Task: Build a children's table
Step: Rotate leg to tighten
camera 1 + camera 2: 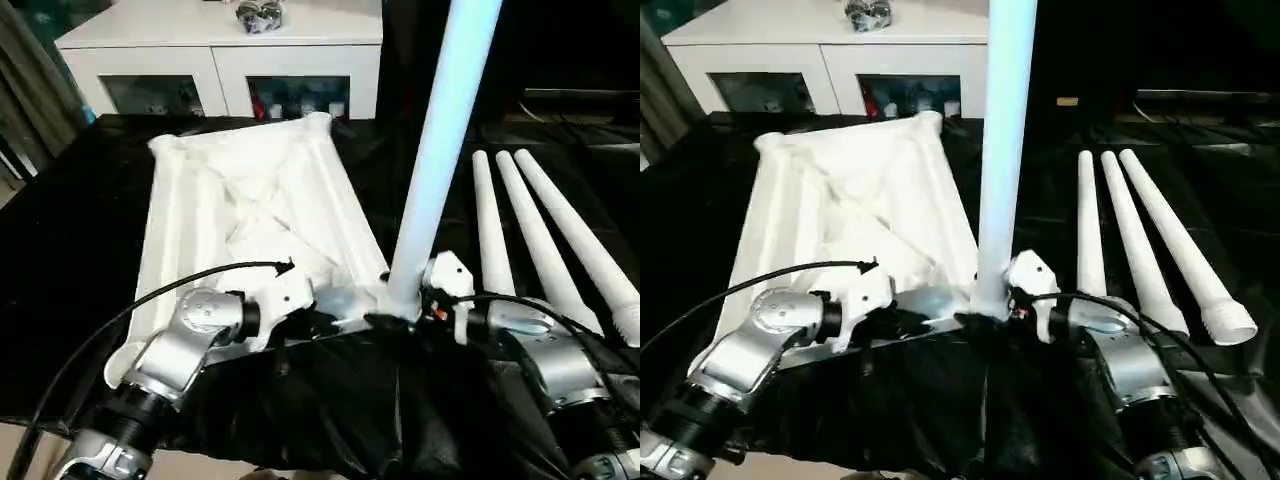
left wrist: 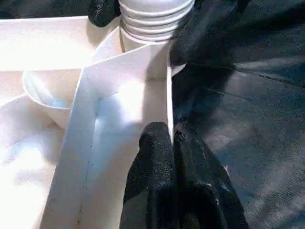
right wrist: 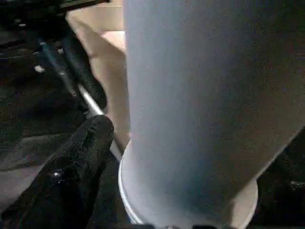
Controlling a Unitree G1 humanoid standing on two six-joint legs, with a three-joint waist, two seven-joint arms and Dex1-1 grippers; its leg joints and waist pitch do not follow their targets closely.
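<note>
Both silver forearms converge at the near corner of the upturned white tabletop (image 1: 250,200). Left gripper (image 2: 174,143) pinches its rim; right gripper (image 3: 90,138) stands spread beside the upright leg (image 1: 1005,150). Three legs (image 1: 1140,240) lie alongside.

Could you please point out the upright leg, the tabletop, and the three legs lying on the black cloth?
upright leg (image 1: 440,130): left eye view, mid-shaft.
tabletop (image 1: 250,200): left eye view, ribbed underside.
three legs (image 1: 1140,245): right eye view, middle leg's shaft.
</note>
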